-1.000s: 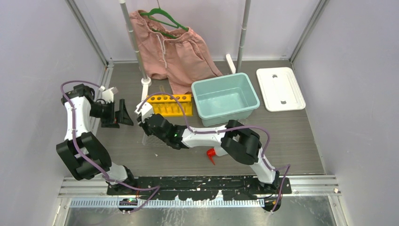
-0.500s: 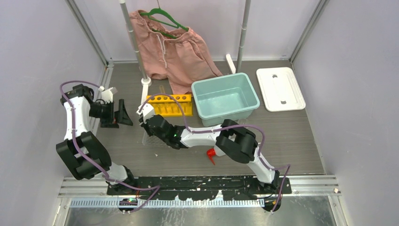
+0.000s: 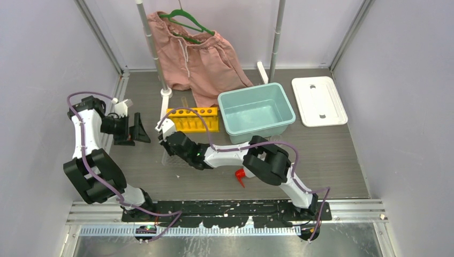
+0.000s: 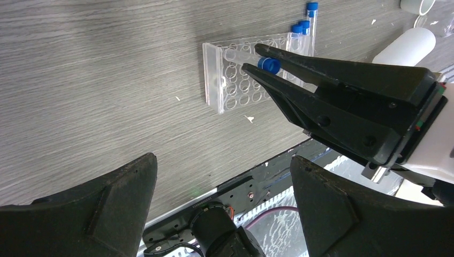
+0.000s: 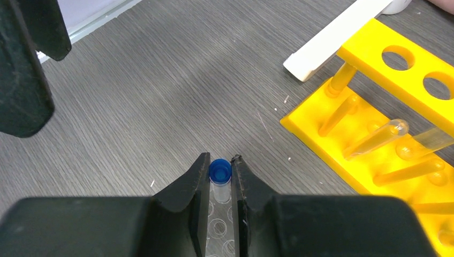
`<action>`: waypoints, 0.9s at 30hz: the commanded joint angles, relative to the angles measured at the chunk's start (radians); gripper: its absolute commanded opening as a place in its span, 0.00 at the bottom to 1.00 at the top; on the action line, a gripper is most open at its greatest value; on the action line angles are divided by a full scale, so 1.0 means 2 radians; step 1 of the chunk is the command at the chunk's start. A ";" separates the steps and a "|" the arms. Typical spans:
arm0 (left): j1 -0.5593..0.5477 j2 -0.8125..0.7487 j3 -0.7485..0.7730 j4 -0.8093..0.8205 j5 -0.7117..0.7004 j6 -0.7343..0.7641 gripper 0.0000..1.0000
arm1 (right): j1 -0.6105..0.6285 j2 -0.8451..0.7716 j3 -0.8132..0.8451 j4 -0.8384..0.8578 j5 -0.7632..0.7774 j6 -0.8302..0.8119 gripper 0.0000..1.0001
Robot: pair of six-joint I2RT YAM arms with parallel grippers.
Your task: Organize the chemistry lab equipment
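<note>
Clamping one small clear blue-capped vial (image 5: 220,171) just below its cap with the right gripper (image 5: 220,160), above the clear rack (image 4: 230,80) in the upper middle of the left wrist view; spreading the left gripper (image 4: 223,158) wide, holding nothing. Leaving most of the vial's body showing past the black fingertips (image 5: 182,198). Counting four: one held, three more vials (image 4: 303,32) standing at the rack's upper-right end.

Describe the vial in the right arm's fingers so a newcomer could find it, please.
Start at the yellow rack, then drop to the clear rack beside it. Just over that rack, the right arm's black fingers pinch a small blue-capped vial. The other blue-capped vials sit at the rack's end; this one alone is held.
</note>
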 commanded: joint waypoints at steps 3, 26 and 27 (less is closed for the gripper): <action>0.007 0.003 0.020 -0.010 0.017 0.010 0.94 | 0.000 0.005 0.022 0.011 -0.013 0.009 0.01; 0.009 -0.007 0.030 -0.022 0.026 0.007 0.95 | -0.004 -0.108 -0.012 -0.075 -0.019 0.073 0.66; 0.009 -0.008 0.030 -0.023 0.027 0.006 0.95 | -0.007 -0.121 -0.012 -0.091 -0.020 0.088 0.68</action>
